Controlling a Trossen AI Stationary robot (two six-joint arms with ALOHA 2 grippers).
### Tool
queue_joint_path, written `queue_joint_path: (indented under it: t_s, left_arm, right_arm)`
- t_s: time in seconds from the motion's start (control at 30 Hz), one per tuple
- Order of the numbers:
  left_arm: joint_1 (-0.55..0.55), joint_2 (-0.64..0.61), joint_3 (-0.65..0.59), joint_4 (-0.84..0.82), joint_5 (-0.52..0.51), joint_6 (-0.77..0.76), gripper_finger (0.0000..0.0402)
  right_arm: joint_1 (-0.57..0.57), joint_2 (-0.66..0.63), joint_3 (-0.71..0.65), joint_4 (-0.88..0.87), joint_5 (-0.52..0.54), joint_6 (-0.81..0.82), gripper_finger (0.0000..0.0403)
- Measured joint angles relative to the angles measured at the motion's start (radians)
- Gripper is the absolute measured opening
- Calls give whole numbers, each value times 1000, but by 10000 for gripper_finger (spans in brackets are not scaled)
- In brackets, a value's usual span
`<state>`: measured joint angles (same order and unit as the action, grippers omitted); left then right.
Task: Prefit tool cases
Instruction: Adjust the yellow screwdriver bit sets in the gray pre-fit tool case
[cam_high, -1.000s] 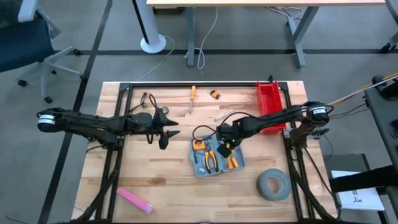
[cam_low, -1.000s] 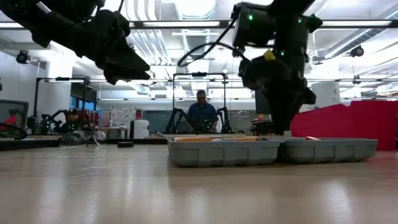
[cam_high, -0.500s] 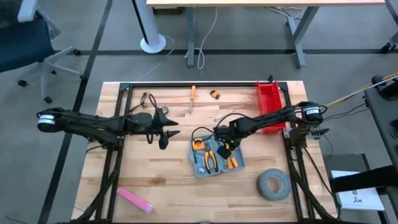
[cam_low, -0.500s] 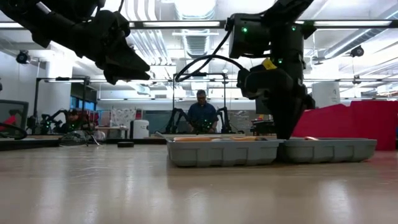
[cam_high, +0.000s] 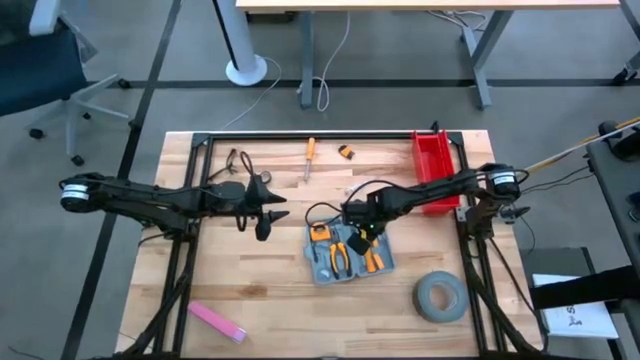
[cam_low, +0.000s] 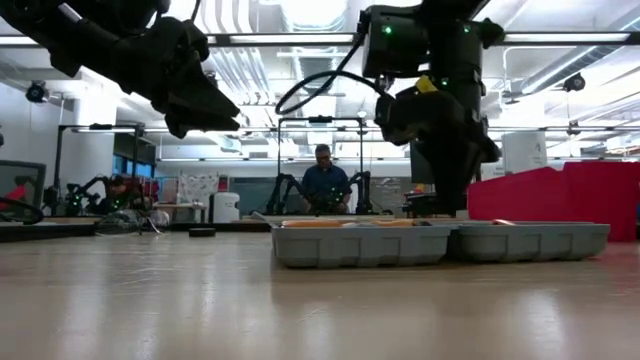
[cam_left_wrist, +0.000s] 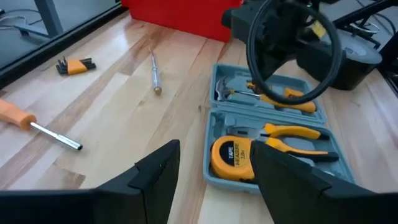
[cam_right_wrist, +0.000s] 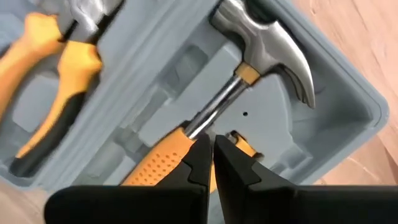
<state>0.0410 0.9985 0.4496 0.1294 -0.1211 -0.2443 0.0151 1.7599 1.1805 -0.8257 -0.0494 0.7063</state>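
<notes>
The case (cam_high: 347, 253) lies open on the table (cam_high: 260, 290), right of centre, both halves flat with the recesses facing up. The right gripper (cam_high: 362, 232) stands directly over the case's right half, fingers pressed together and holding nothing. In the right wrist view the closed fingertips (cam_right_wrist: 211, 149) point at the hammer (cam_right_wrist: 249, 74), where the steel shaft meets the orange grip. Whether the tips touch the hammer cannot be told. The left gripper (cam_high: 270, 213) hangs above the table to the left of the case, apart from it, fingers (cam_left_wrist: 158, 171) half open and empty.

The case is blue-grey moulded plastic with rounded corners and tool-shaped recesses. It holds the hammer, with a polished steel head and a stippled orange handle, pliers (cam_left_wrist: 292, 132) with orange and black grips, and a round orange tape measure (cam_left_wrist: 231, 157).

The table is pale wood planking with a dark frame. Beyond the case lie a screwdriver (cam_high: 309, 156) with an orange handle, a small orange hex-key set (cam_high: 346, 152) and a red bin (cam_high: 434, 165). A grey tape roll (cam_high: 439, 296) sits near the front right; a pink strip (cam_high: 217, 321) lies at the front left.

The low view shows a room with ceiling lights and a person (cam_low: 322, 182) far behind the table.
</notes>
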Motion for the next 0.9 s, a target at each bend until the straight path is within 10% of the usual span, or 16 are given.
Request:
queue_joint_path:
  t_s: [0.47, 0.9]
  left_arm:
    - [0, 0, 0, -5, -1, 8, 204]
    - [0, -4, 0, 1, -1, -4, 204]
  right_arm:
    - [-25, -17, -152, 39, -39, 54, 0]
    - [0, -36, -24, 5, 26, 37, 0]
